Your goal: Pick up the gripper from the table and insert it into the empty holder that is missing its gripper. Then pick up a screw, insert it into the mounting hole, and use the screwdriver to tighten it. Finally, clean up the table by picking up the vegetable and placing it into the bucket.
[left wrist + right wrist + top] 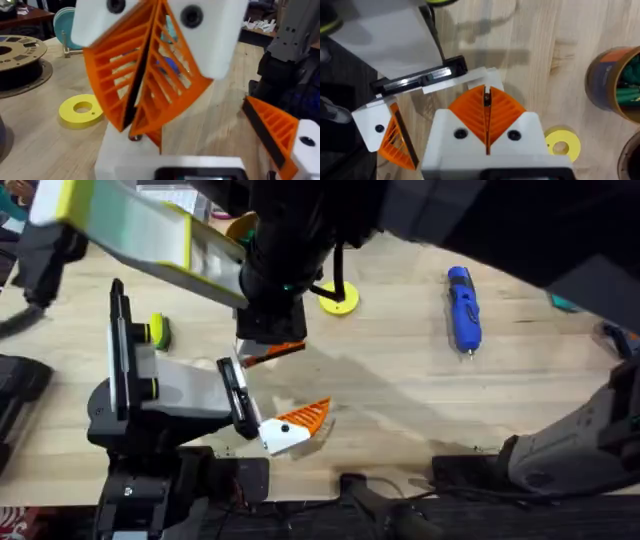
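My right gripper (486,97) reaches across the table (400,390) and points down, its orange fingers shut on a small dark screw (134,136). The screw's tip sits against the white holder (470,80) on the left arm's jaw. A bit of orange shows at that holder behind the fingertips; I cannot tell whether it is the gripper. My left gripper (285,388) is open wide, its orange-tipped twin finger (270,127) standing well apart. The blue screwdriver (463,308) lies at the far right. The bucket (612,75) holds something green; I cannot tell whether it is the vegetable.
A yellow ring (338,300) lies just beyond the two grippers. A brown filament spool (15,60) stands farther off on the left. The right arm's dark bulk hangs over the far middle of the table. Bare wood lies between the grippers and the screwdriver.
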You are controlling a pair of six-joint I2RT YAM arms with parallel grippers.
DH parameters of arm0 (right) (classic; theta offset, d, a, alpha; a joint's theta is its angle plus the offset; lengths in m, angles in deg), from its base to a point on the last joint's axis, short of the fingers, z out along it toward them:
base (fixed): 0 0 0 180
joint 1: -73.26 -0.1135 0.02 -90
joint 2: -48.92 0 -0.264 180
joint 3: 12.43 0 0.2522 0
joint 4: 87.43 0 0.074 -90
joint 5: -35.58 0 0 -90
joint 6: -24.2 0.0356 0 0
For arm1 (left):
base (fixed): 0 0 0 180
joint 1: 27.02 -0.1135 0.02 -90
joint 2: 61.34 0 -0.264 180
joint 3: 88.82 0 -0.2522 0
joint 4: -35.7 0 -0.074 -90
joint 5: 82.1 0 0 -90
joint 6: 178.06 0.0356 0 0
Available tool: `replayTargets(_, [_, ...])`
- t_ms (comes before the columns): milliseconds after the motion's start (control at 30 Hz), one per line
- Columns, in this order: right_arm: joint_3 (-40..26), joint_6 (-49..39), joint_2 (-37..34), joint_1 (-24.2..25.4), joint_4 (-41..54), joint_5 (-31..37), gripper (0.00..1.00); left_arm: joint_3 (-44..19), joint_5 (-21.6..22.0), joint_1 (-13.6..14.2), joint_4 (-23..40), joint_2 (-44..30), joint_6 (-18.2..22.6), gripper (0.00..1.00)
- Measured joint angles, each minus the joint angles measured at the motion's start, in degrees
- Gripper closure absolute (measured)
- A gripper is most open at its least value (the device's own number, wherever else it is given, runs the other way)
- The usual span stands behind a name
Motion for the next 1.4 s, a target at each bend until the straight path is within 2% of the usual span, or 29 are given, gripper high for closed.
replayTargets(1400, [0.6,0.6,0.1,-0.2,-0.6,-0.1,0.995,0.0,0.0,0.0,0.0,0.0,0.0,0.015])
